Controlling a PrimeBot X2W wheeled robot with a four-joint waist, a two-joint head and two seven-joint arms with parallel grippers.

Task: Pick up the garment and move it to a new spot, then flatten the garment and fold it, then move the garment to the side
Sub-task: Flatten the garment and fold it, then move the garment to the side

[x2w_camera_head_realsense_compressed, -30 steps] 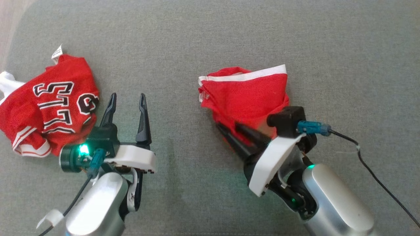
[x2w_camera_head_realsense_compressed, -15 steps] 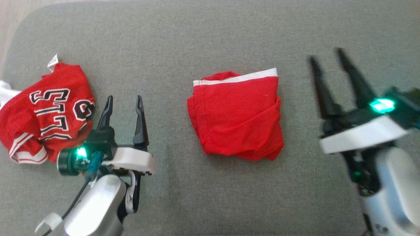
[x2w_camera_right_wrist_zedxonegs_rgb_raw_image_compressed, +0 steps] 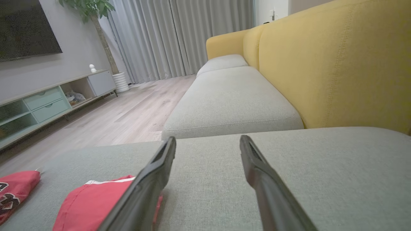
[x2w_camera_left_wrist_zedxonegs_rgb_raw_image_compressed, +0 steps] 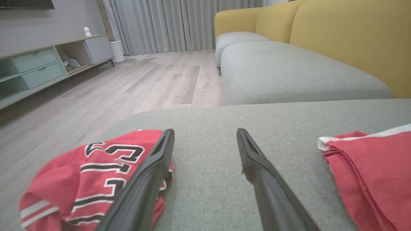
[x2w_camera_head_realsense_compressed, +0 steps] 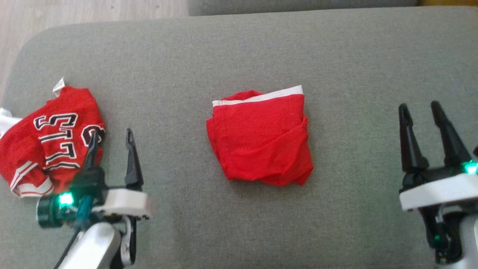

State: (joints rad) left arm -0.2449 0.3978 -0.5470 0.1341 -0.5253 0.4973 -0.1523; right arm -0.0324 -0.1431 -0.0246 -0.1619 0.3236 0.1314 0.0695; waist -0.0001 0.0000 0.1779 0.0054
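The garment (x2w_camera_head_realsense_compressed: 261, 142) is a red piece with a white band, lying folded in a rough square on the middle of the grey cushion (x2w_camera_head_realsense_compressed: 239, 48). It appears again at the right edge of the left wrist view (x2w_camera_left_wrist_zedxonegs_rgb_raw_image_compressed: 372, 166) and low left in the right wrist view (x2w_camera_right_wrist_zedxonegs_rgb_raw_image_compressed: 93, 202). My right gripper (x2w_camera_head_realsense_compressed: 419, 105) stands open well to the right of it, nothing between its fingers (x2w_camera_right_wrist_zedxonegs_rgb_raw_image_compressed: 208, 139). My left gripper (x2w_camera_head_realsense_compressed: 111, 133) is open too, left of the garment, with bare cushion between its fingers (x2w_camera_left_wrist_zedxonegs_rgb_raw_image_compressed: 205, 133).
A crumpled red jersey (x2w_camera_head_realsense_compressed: 48, 142) with black-and-white lettering lies at the cushion's left end, beside my left gripper's left finger (x2w_camera_left_wrist_zedxonegs_rgb_raw_image_compressed: 90, 173). Wooden floor (x2w_camera_head_realsense_compressed: 93, 11) lies beyond the cushion's far left corner. A yellow sofa back (x2w_camera_right_wrist_zedxonegs_rgb_raw_image_compressed: 337, 64) rises to the right.
My right gripper has opened, let go of the garment and drawn away to the right. The garment now lies flat. The left gripper has drifted left toward the jersey. The camera has shifted.
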